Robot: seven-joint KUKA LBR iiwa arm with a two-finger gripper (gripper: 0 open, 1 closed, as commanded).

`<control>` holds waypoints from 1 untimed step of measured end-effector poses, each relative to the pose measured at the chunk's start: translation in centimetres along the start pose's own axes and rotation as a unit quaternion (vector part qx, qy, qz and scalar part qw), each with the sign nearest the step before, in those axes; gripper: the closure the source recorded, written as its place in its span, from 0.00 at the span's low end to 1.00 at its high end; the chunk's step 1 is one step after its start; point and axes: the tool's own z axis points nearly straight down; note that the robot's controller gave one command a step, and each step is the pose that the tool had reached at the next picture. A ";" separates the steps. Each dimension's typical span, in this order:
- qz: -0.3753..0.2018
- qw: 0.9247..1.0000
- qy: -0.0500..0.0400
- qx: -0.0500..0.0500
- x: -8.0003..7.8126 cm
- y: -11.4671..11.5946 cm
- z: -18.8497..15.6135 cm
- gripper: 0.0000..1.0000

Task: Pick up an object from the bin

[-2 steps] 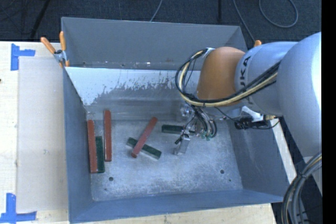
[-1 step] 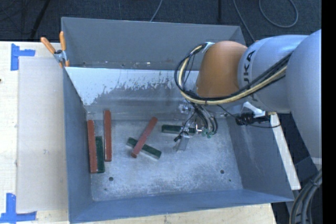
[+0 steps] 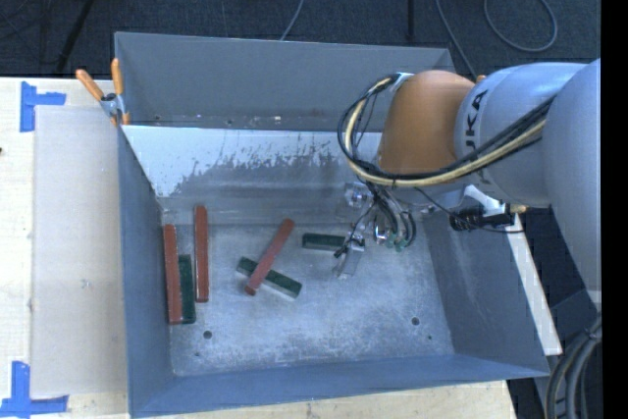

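My gripper hangs low over the bin floor, right of the middle, under the orange wrist cover. A short dark green bar lies flat just left of it, its right end reaching up to the gripper. Whether the two touch I cannot tell. Further left, a red-brown bar lies slanted across a second dark green bar.
Along the bin's left side lie two long red-brown bars, side by side, with a dark green bar between their near ends. The arm and its cables hang over the bin's right wall.
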 end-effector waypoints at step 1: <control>0.035 0.999 0.004 0.001 0.7 -0.3 3.5 0.00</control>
